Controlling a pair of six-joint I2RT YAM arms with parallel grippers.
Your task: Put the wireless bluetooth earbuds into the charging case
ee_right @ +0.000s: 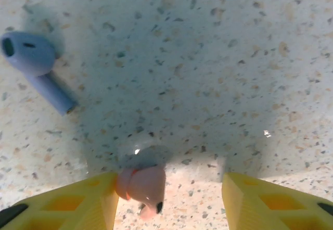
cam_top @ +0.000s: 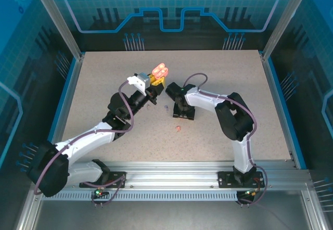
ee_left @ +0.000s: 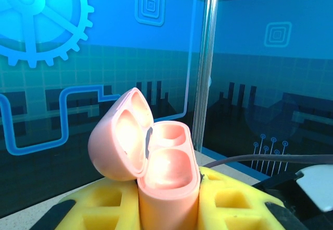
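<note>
A tiny pale pink stemmed earbud (ee_right: 141, 188) lies on the speckled beige surface (ee_right: 218, 58), touching one yellow finger of the right claw (ee_right: 169, 201), whose jaws stand spread. A purple-blue stemmed earbud (ee_right: 36, 66) lies nearby (clear of both fingers). The left claw (ee_left: 169, 212) pinches an upright pale pink charging case (ee_left: 166, 173), lid hinged open.

Bright overhead light evens the pale table (cam_top: 93, 100), blue walls (cam_top: 208, 11) tint the scene, the pink case (ee_left: 166, 188) glows washed-out, and a soft shadow darkens the close-up.
</note>
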